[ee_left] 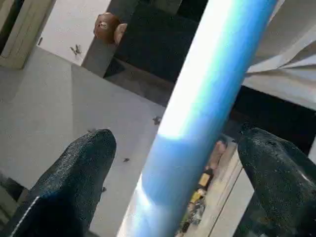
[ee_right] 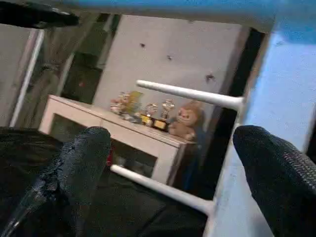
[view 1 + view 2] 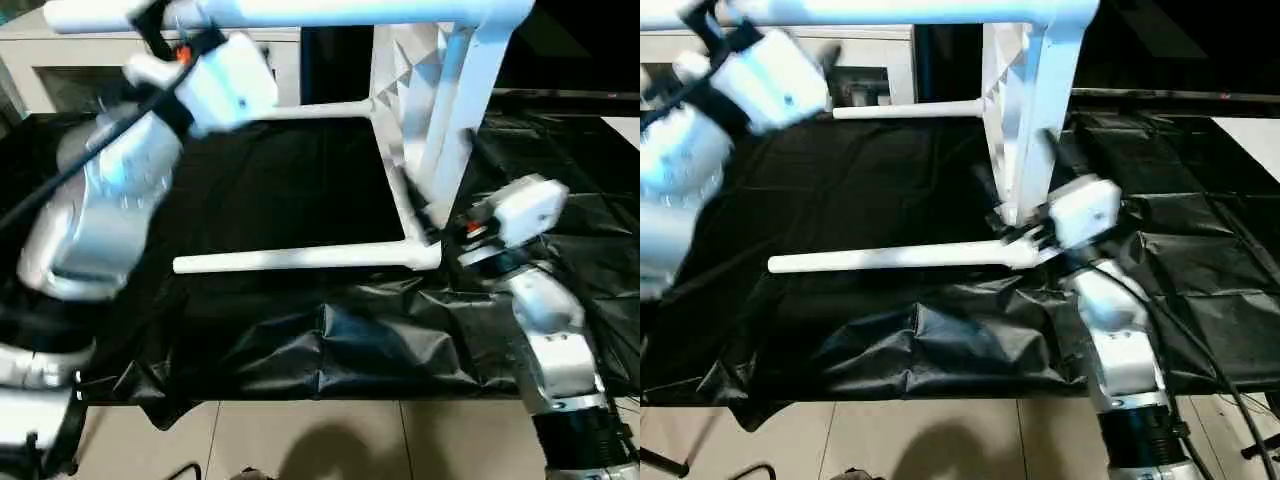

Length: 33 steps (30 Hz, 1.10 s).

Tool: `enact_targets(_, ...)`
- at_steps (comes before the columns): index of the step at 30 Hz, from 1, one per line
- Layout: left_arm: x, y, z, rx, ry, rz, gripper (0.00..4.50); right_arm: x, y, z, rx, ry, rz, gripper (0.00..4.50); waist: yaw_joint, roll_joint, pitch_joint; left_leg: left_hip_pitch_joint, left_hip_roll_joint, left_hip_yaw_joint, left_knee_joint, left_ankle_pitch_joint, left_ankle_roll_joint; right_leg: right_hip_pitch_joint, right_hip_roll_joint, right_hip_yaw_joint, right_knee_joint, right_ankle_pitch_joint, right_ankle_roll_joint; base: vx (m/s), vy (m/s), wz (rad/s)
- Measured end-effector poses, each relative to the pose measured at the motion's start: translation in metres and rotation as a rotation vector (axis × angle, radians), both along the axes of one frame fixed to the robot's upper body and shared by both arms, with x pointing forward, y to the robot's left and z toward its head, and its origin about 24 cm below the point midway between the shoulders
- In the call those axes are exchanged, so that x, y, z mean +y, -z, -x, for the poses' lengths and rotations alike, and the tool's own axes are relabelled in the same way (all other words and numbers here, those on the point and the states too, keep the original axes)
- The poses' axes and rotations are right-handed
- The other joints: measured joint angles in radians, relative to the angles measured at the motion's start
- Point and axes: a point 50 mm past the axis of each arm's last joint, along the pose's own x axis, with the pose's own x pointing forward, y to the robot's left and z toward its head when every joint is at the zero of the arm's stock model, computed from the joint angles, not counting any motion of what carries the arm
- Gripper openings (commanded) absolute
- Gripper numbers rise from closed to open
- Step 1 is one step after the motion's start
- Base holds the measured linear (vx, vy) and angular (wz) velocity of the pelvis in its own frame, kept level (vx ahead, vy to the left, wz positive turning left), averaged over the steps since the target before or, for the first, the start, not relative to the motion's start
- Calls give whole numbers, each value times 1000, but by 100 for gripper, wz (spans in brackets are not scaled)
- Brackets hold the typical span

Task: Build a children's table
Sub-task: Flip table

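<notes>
Left eye view: children's table (image 3: 430,110) is lying on its side on the black-covered surface (image 3: 300,340), legs sticking out sideways. Left gripper (image 1: 177,163) is gaping wide around the top leg (image 1: 207,108), not clamping. Right gripper (image 2: 173,163) is spreading wide, empty, beside the tabletop edge.

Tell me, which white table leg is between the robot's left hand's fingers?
The top white plastic tube leg, highest of all: it runs between the open left hand's black fingers. The other legs stick out lower down.
</notes>
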Motion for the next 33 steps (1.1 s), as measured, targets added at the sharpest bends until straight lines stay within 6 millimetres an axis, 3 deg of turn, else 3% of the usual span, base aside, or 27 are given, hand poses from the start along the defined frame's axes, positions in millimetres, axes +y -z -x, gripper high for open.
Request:
enact_targets(4, 5, -3, -7, 1, -41, -7, 450, 18, 2, 7, 37, -149, 28, 439, 1, 0, 0, 0, 0, -1, 0, 0, 0, 0, 0, 0, 0, 0, 0, 0, 0, 0)
enact_targets(10, 10, -6, -13, -7, -77, -27, 450, 30, 11, 14, 116, -265, 66, 439, 2, 0, 1, -1, 0, -1, 0, 0, 0, 0, 0, -1, -1, 0, 0, 0, 0, 0)
enact_targets(13, 10, -8, -16, 2, -80, -30, 416, 33, 12, 15, 120, -279, 68, 443, 3, 0, 1, -1, 0, -1, 0, 0, 0, 0, 0, -1, -1, 0, 0, 0, 0, 0)
enact_targets(16, 10, -9, -15, 4, -72, -35, 413, 35, 11, 16, 118, -285, 62, 443, 5, 1, 1, -1, 0, -1, -1, 0, 0, 0, 0, -1, -1, 0, 0, 0, 0, 0)
enact_targets(18, 9, -8, -15, 19, -61, -37, 374, 38, 10, 18, 112, -297, 60, 443, 5, 1, 1, -1, 0, -1, -1, 0, 0, 0, 0, -1, -1, 0, 0, 0, 0, 0)
enact_targets(22, 8, -7, -15, 54, -35, -47, 368, 41, 13, 20, 122, -304, 50, 443, 8, 2, 1, -1, 0, -1, -1, 0, 0, 0, 0, -1, -1, 0, 0, 0, 0, 0)
enact_targets(24, 8, -6, -15, 73, -35, -55, 332, 42, 17, 23, 139, -307, 35, 443, 10, 2, 2, -1, 0, -1, -1, 0, 0, -1, 0, -1, -1, 0, 0, 0, 0, 0)
enact_targets(33, 18, -13, -12, 86, -88, -109, 266, 55, 18, 26, 139, -346, -4, 443, 28, 12, 7, -1, 0, -2, -4, 0, 0, -1, 0, -1, -1, 0, -1, 0, 0, 0)
